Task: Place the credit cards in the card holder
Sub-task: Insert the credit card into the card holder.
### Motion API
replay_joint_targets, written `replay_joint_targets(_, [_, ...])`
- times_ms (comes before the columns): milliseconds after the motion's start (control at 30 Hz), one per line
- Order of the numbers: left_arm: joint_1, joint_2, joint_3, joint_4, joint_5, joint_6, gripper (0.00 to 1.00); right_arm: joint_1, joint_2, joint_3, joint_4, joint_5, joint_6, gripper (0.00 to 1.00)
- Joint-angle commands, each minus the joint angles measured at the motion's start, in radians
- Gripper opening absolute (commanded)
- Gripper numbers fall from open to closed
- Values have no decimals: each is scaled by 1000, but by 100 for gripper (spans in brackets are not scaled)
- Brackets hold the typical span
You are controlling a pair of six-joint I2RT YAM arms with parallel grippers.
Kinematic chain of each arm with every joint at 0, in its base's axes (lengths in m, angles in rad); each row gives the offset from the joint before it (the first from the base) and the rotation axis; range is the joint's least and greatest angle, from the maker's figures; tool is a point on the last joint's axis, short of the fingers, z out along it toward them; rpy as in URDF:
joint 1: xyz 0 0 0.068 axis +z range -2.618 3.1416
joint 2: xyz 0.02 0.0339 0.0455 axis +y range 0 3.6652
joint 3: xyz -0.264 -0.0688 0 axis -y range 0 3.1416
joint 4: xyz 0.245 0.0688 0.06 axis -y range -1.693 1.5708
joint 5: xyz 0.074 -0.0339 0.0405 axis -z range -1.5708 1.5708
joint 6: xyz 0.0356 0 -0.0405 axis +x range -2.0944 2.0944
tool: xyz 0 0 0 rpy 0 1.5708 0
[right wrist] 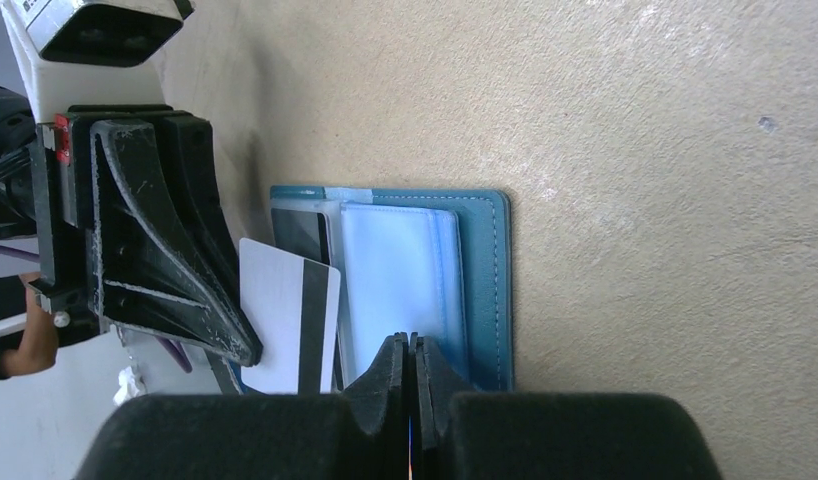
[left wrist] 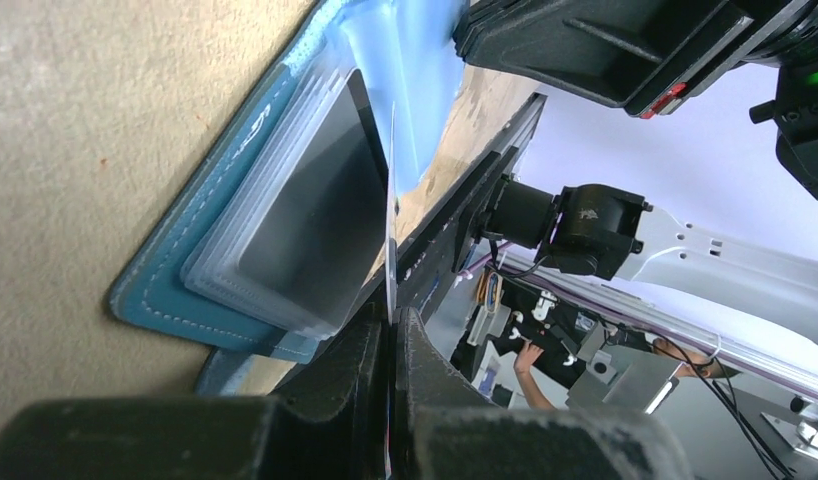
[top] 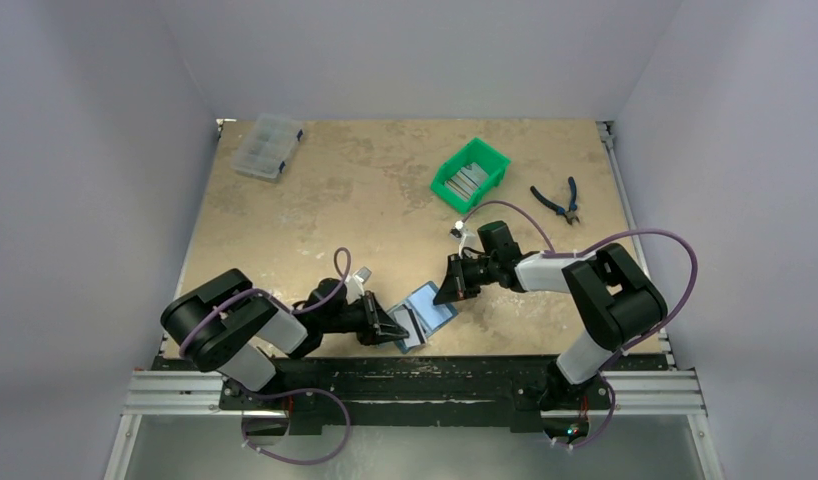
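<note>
Near table (top: pixel 285 220) edge | left pincer (top: pixel 400 332) clamps card (right wrist: pixel 285 320) | right pincer (top: pixel 451 290) clamps card holder (right wrist: pixel 485 290) | green bin (top: pixel 447 195), pliers (top: pixel 557 200) beyond

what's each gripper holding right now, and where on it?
Left gripper pinches a white striped card by its edge. Right gripper is shut on the card holder, apparently a thin blue inner flap at its near edge.

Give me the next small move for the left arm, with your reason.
Probably ease the left gripper forward so its white card slides into a sleeve of the card holder. The card's edge sits at the open pockets, and the right gripper pinches a flap, holding it open.
</note>
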Motion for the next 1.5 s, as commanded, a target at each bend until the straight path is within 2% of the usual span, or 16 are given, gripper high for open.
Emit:
replay_joint_targets(0, [2,44,4,157,22,-11,0,1,14,-6,18,16,-12,0])
replay_joint_targets(133, [2,107,-3,227,25,-19,0,1,17,-5,18,13,-12,0])
replay_joint_targets(367, [1,282,-28,486,35,-76,0,1,22,-5,19,7,-12,0])
replay_joint_targets(533, [2,401,-81,694,-26,-128,0,1,22,-5,19,6,-14,0])
replay_joint_targets(700, [2,467,-94,784,-91,-144,0,0,28,-4,19,4,-14,0])
replay_joint_targets(767, [1,476,-84,791,-99,-145,0,0,30,-4,19,4,-14,0])
replay_joint_targets(867, [1,447,-67,709,-109,-126,0,1,31,-6,20,1,-11,0])
replay_joint_targets(1133, [2,267,17,359,-149,12,0,0,34,-13,40,-1,4,0])
replay_joint_targets(1233, [1,292,38,383,-132,-5,0,1,35,-12,43,-5,6,0])
replay_joint_targets(1367, [2,380,8,550,-141,-68,0,0,36,-18,53,-6,12,0])
replay_joint_targets(1467, [0,392,-15,596,-176,-71,0,2,38,-26,61,-8,17,0])
